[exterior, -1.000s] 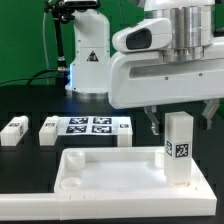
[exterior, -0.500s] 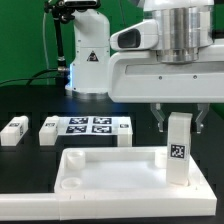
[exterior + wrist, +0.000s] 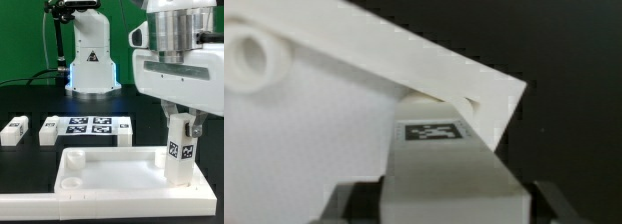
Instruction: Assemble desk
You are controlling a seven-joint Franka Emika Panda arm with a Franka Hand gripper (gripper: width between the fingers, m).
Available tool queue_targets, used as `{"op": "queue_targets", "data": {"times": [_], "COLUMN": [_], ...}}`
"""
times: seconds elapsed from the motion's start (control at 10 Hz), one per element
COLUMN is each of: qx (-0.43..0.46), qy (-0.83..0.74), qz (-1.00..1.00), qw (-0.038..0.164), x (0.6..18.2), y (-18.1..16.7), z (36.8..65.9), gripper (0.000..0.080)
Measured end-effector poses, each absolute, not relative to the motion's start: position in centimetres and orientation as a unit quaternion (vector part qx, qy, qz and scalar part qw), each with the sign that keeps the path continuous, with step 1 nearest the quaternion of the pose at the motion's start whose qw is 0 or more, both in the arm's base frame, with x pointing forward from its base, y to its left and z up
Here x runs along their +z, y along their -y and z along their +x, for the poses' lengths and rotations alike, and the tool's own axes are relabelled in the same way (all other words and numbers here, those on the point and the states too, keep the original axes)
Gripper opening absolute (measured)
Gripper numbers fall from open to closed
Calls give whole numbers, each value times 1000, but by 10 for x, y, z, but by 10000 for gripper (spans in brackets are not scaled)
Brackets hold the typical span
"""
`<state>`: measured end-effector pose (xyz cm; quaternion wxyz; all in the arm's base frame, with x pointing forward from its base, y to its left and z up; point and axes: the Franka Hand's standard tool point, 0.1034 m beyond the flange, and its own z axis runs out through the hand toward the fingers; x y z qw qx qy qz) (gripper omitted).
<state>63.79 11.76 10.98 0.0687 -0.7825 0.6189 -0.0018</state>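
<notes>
The gripper (image 3: 181,121) is clenching the top of the upright leg (image 3: 177,168). In the wrist view its dark fingers (image 3: 352,205) are pressing against both side faces of that white block, with no gap showing on either side. The leg is standing vertically, and a black-and-white tag (image 3: 184,152) is facing out from its side. Its lower end is meeting the panel (image 3: 110,178) at the corner on the exterior view's right. Whether it is sitting in a socket there cannot be told, since the raised rim is hiding its foot. The panel is lying flat on the black table (image 3: 25,165) with its rim facing up, and a round socket (image 3: 68,185) is showing in its corner on the exterior view's left. Beyond the panel's far rim, the marker board (image 3: 92,126) is lying flat with its four black markers facing up. Just beside that board, toward the exterior view's left of the panel, the first loose leg (image 3: 47,128) is lying on its side. The second loose leg (image 3: 13,130) is lying a little farther out the same way, and the two are not touching. Well behind the panel, a white machine base (image 3: 88,55) with a black-and-white warning sticker is standing in front of a green backdrop.
</notes>
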Motion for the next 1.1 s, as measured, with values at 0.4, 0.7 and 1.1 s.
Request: {"op": "queue_targets", "data": {"times": [0.4, 0.7, 1.1], "qx": [7, -20, -28], "qy": [-537, -296, -140], "qz": [-841, -954, -989], "qw": [63, 54, 46], "x": [108, 105, 106], "y": [-118, -120, -116], "z": [633, 633, 635], "gripper": [518, 641, 649]}}
